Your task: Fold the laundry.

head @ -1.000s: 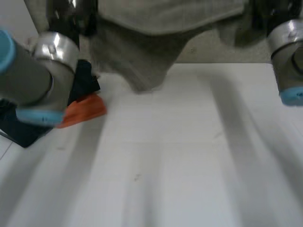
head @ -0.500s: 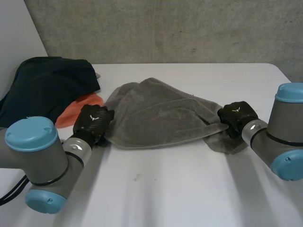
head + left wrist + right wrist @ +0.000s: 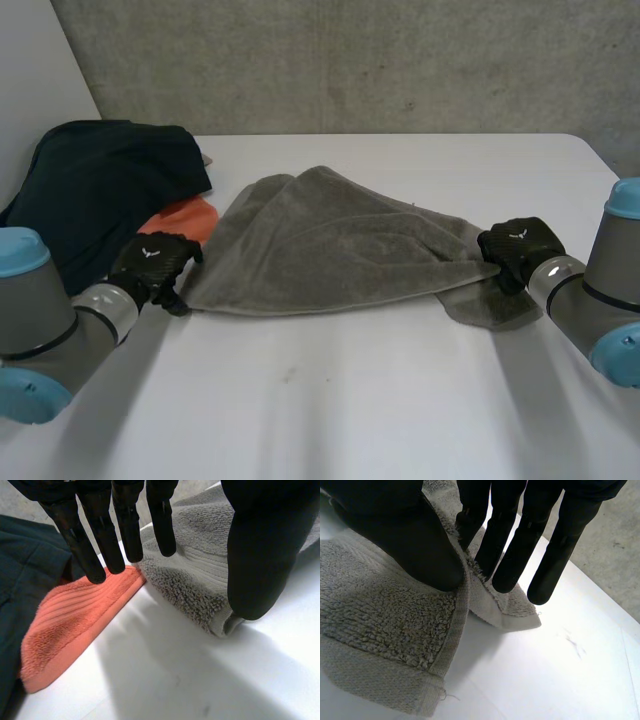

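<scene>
Grey towel (image 3: 330, 250) lay rumpled across the middle of the table (image 3: 350, 400). Long axis ran parallel to the far edge, one end at each hand. Left hand (image 3: 152, 262) sat at the towel's left corner, fingers straight and wide of the thumb, with the corner loose between them, not gripped. Right hand (image 3: 518, 245) pinched the right-end hem between thumb and straight fingers. Orange cloth (image 3: 185, 215) and dark garment (image 3: 100, 180) lay just beside the left hand, toward the far left corner. My read: the left corner needs a grasp first, and the left hand is nearest.
</scene>
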Controlling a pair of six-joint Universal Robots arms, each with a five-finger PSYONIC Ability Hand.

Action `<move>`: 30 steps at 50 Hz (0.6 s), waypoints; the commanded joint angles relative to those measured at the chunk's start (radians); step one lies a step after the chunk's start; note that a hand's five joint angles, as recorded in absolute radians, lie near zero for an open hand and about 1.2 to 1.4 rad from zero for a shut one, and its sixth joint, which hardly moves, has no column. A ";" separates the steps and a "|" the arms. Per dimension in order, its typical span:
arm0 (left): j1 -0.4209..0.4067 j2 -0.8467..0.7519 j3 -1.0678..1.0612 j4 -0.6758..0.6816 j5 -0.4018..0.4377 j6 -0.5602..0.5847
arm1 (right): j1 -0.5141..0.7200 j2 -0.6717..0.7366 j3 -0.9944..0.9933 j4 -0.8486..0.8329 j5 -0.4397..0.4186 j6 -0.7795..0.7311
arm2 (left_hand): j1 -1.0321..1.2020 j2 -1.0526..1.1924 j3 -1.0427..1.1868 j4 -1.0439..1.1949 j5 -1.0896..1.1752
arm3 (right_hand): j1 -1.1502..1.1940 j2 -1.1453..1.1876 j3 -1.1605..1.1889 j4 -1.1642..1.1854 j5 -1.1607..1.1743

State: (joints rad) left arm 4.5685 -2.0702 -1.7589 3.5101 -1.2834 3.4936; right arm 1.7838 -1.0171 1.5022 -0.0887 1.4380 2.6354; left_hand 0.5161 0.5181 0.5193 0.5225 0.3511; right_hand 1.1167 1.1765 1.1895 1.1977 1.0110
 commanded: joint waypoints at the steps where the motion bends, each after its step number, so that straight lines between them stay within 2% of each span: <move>1: -0.023 -0.077 0.082 -0.010 -0.004 -0.036 | -0.004 -0.001 0.007 -0.003 -0.001 0.002 | 0.129 0.127 0.126 0.123 0.119 | 0.280 0.220 0.207 0.199 0.211; 11: -0.026 -0.105 0.134 -0.011 -0.004 -0.027 | -0.003 -0.003 0.012 -0.003 -0.001 0.002 | 0.220 0.218 0.217 0.213 0.210 | 0.280 0.220 0.207 0.199 0.211; 15: -0.026 -0.129 0.160 -0.013 -0.005 -0.024 | -0.004 -0.005 0.012 -0.003 0.001 0.002 | 0.416 0.414 0.413 0.410 0.407 | 0.280 0.220 0.207 0.199 0.211; 18: -0.028 -0.157 0.186 -0.013 -0.007 -0.021 | -0.003 -0.015 0.012 -0.003 0.001 0.002 | 0.820 0.818 0.817 0.814 0.811 | 0.280 0.220 0.207 0.199 0.211; 22: -0.036 -0.174 0.225 -0.023 -0.013 -0.019 | -0.003 -0.043 0.007 0.001 0.001 0.000 | 0.880 0.878 0.877 0.874 0.871 | 0.280 0.220 0.207 0.199 0.211; 26: -0.046 -0.110 0.228 -0.060 -0.014 -0.027 | -0.003 -0.104 -0.023 0.032 0.005 -0.017 | 0.880 0.878 0.877 0.874 0.871 | 0.280 0.220 0.207 0.199 0.211; 27: -0.045 -0.014 0.220 -0.077 -0.016 -0.034 | -0.004 -0.127 -0.036 0.046 0.005 -0.018 | 0.880 0.878 0.877 0.874 0.871 | 0.280 0.220 0.207 0.199 0.211; 30: -0.048 0.125 0.207 -0.097 -0.016 -0.038 | -0.003 -0.225 -0.100 0.142 0.002 -0.040 | 0.880 0.878 0.877 0.874 0.871 | 0.280 0.220 0.207 0.199 0.211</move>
State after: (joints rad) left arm 4.5263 -2.1887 -1.5342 3.4638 -1.2966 3.4683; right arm 1.7806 -1.0975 1.4878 -0.0638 1.4423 2.6239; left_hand 1.1461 1.1943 1.1901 1.1970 0.9723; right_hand 1.1167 1.1765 1.1897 1.1977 1.0110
